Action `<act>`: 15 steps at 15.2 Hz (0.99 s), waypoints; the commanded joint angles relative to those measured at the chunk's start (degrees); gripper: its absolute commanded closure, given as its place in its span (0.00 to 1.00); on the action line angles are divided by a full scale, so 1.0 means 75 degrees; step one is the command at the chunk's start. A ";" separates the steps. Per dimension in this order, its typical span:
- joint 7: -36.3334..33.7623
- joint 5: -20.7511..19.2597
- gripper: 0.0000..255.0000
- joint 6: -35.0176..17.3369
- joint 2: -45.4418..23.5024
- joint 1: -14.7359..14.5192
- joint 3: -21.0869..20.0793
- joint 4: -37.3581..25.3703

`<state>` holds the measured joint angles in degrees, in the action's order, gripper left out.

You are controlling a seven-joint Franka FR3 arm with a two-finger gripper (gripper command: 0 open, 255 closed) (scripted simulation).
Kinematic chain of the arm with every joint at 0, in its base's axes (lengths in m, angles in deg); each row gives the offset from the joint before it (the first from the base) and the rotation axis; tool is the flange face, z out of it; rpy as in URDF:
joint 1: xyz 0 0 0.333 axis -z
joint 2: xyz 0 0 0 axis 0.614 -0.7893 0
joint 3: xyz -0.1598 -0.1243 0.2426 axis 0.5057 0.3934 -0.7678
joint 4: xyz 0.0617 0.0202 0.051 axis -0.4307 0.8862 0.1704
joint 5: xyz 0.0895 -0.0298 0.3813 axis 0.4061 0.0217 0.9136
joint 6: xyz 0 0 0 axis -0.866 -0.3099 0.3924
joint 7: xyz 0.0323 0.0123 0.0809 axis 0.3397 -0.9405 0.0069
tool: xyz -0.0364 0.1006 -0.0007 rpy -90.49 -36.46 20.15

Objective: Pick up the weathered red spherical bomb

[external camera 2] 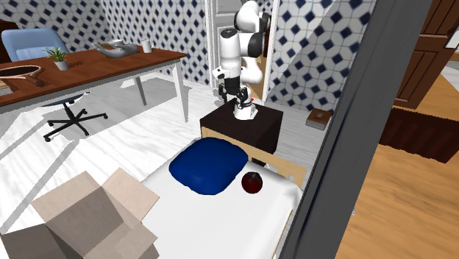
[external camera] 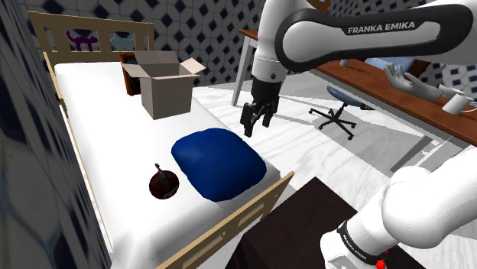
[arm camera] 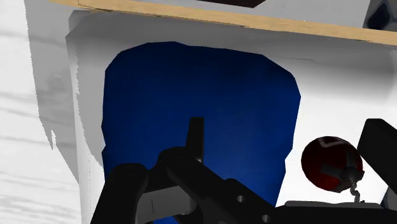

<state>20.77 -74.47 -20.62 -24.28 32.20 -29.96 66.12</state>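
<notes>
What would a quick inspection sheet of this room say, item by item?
Surface: a white bed with a pale wooden frame.
Job's things: a dark red round bomb sits on the bed beside the cushion, untouched.
Clutter: a blue cushion on the bed; an open cardboard box farther up the bed.
Grippers: the gripper is open, holds nothing and hangs in the air well apart from the bomb.
Cables: nothing seen.
Surroundings: a brown desk, an office chair on a pale floor, and patterned walls.
</notes>
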 commanded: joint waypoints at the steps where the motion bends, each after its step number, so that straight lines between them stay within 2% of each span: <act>1: -0.0271 -0.0070 0.00 -0.0272 -0.0516 -0.0059 -0.0190 -0.0212; 9: -0.1438 -0.0747 0.00 -0.0903 -0.2864 -0.0423 -0.0722 -0.1696; 15: -0.2224 -0.1420 0.00 -0.0966 -0.4734 -0.0939 -0.0803 -0.3260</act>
<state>4.98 -84.28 -27.71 -57.51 25.81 -35.98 43.50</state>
